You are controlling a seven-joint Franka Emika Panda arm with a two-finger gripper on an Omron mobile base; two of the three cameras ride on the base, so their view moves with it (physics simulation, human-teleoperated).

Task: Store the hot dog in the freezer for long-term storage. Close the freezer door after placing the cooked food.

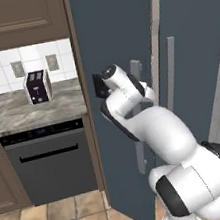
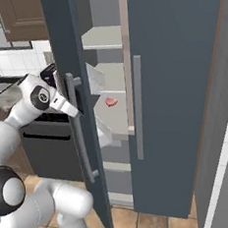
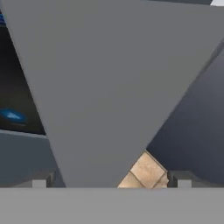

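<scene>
Left base view, risk: the arm (image 1: 155, 124) reaches against the outer face of the freezer door (image 1: 110, 56); a push off the handle could slide and leave the door ajar.
Left base view, surroundings: toaster (image 1: 37, 86) on the worktop (image 1: 11, 111), dishwasher (image 1: 53, 164) below, both near the door's swing.
Right base view, door: part open; a pink meat piece (image 2: 111, 102) lies on a shelf (image 2: 116, 113); I cannot make out the hot dog.
Hand view, gripper: gripper (image 3: 109, 179) released, fingertips (image 3: 39, 180) spread around the grey handle (image 3: 100, 96), nothing held.

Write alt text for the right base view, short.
The freezer door stands partly open, with the white arm reaching to its outer face near the long grey handle. Through the gap, pale shelves show, one holding a flat pink meat piece. A second slate-blue panel with its own grey handle is on the right.
</scene>
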